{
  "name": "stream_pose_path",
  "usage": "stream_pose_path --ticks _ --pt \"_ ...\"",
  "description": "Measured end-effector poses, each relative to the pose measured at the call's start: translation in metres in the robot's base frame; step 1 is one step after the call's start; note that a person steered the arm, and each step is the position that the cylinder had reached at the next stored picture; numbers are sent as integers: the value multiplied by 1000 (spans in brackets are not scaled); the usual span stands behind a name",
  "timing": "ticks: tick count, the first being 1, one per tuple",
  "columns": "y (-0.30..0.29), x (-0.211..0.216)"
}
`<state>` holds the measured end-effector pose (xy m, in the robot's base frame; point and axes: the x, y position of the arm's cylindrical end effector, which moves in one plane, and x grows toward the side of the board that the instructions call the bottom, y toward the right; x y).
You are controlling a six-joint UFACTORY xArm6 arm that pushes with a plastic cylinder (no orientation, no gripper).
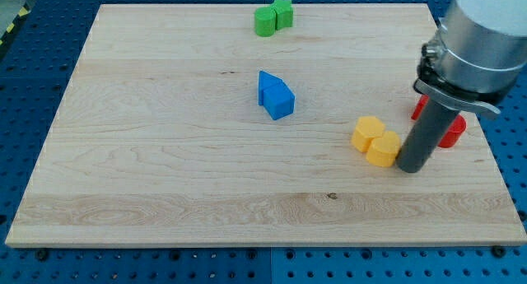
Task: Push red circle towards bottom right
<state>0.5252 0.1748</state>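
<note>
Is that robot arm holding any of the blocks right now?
No, nothing is held. My tip is a plain rod that only pushes; it stands beside the yellow blocks, in front of the red blocks.

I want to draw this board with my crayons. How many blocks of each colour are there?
Green: 2, a green round block touching a green star block
Blue: 2, a blue block pair pressed together
Yellow: 2, a yellow block pair touching, just left of my tip
Red: 2 seem there, a red block pair partly hidden behind the rod
Total: 8
</note>
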Motion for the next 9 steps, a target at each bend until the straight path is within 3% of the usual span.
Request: stream_pose_path --ticks 2,4,5,9 --pt "10 -2" --pt "128 33" --pt "148 33" --pt "136 -28"
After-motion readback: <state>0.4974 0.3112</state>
